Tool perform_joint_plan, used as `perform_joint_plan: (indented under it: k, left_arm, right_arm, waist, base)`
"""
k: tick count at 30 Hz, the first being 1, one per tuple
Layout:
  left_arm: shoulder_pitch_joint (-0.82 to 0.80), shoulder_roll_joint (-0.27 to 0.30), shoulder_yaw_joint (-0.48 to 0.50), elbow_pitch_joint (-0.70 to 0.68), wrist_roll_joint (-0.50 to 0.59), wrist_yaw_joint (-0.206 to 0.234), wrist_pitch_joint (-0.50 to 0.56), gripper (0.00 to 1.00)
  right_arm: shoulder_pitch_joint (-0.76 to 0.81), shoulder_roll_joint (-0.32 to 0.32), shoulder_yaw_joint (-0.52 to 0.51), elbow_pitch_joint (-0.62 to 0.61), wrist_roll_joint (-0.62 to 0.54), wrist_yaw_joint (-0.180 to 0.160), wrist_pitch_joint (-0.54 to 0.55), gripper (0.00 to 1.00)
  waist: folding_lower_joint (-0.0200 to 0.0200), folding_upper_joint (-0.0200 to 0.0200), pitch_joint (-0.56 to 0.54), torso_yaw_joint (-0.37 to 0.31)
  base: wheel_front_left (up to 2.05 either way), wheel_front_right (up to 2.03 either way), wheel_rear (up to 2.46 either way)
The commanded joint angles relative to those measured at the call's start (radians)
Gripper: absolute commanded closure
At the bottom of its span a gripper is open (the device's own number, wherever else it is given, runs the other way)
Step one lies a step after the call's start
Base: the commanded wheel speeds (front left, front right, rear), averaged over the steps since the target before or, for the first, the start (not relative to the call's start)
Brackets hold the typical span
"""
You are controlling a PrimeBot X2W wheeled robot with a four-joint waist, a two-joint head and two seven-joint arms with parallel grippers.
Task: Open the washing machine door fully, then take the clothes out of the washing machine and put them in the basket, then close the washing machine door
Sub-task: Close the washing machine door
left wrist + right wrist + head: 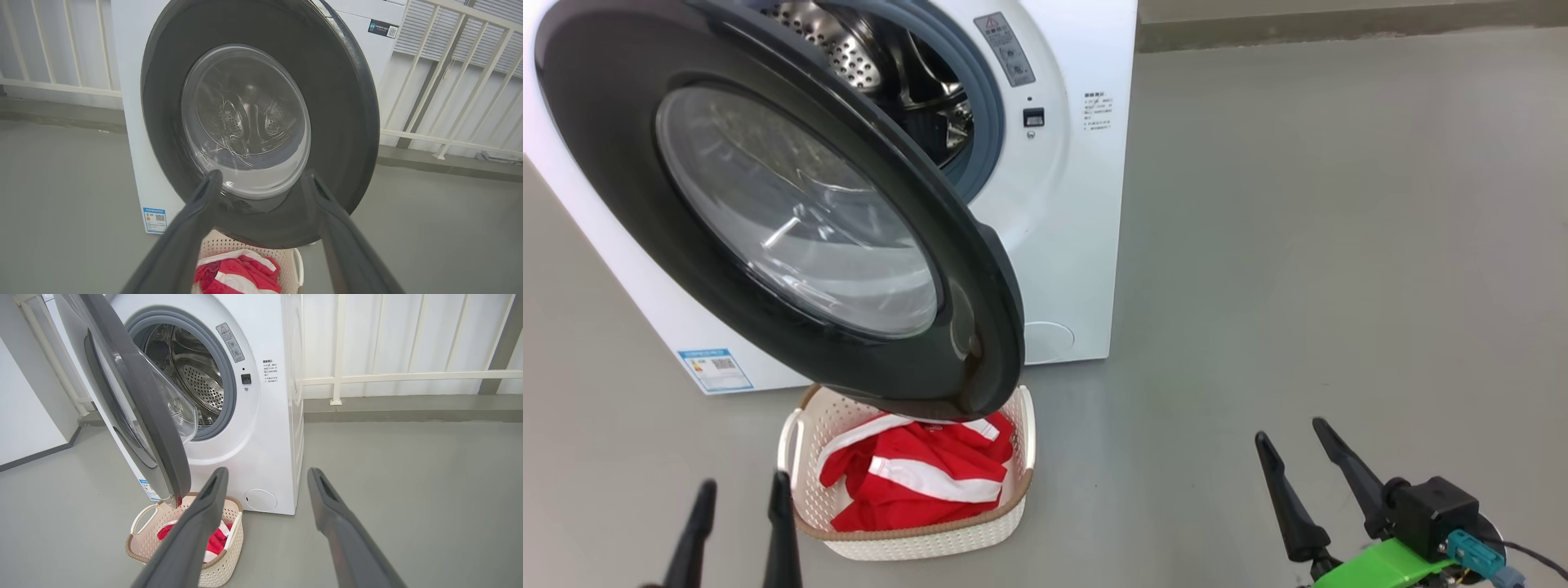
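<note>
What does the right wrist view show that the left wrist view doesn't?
Right wrist view: the washing machine door edge-on, the bare steel drum, grey gasket, round white flap. Left wrist view: the door's black front face-on, its glass window, a dark label high on the washing machine. Shared: the basket below the door, holding the red clothes, and the blue label.

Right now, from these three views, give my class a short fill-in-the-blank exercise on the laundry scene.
The washing machine door is not shut but ____.
The clothes in the basket are white and ____.
The left gripper and the right gripper each hold ____.
Missing words: open; red; nothing.
</note>
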Motion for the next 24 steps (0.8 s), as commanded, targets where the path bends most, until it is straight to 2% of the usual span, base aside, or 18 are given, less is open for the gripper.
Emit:
perform_joint_plan:
  k: [1,8,24]
  left_arm:
    - [-0.004,0.016,0.022,-0.007,0.027,0.013,-0.003,0.0]
    - [0.04,0.012,-0.009,0.04,0.076,0.041,-0.016,0.0]
    - [0.043,0.011,-0.036,0.065,0.091,0.05,-0.018,0.0]
  right_arm:
    - [-0.005,-0.008,0.018,-0.031,-0.014,0.0,0.004,0.0]
    - [0.016,-0.008,0.008,-0.043,-0.021,0.0,0.014,0.0]
    - [0.03,-0.008,0.004,-0.06,-0.024,0.0,0.028,0.0]
  waist:
    - [0.0,-0.0001,-0.006,0.001]
    - [0.0,-0.0001,-0.016,0.007]
    - [0.0,-0.0001,-0.018,0.013]
  base:
    - [0.0,0.0,0.0]
    - [0.0,0.0,0.0]
    - [0.0,0.0,0.0]
